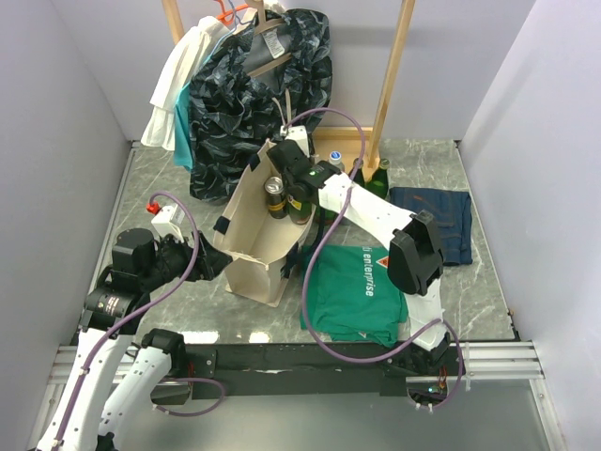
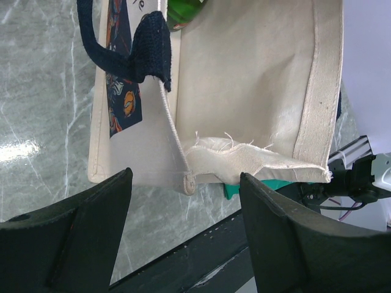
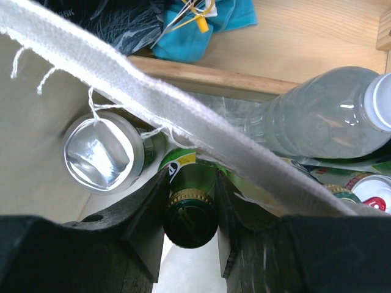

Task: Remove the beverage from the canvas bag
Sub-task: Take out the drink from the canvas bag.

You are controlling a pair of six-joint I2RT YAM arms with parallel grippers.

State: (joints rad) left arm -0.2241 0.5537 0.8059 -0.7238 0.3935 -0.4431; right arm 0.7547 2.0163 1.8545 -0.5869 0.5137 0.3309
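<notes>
Gripping: right gripper (image 3: 190,190) pinched narrow on the neck of the green bottle (image 3: 190,221), both fingers touching it
Left gripper (image 2: 186,241): spread wide, holding nothing, just beside the canvas bag (image 2: 244,91) (its outer side)
Bag contents: 1 green bottle, 1 silver-topped can (image 3: 101,154), side by side (both inside)
Outside bag: 1 clear plastic bottle (image 3: 317,116), against the wooden rack base (image 3: 293,39)

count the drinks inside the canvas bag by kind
can: 1
green glass bottle: 1
total: 2 inside the canvas bag
</notes>
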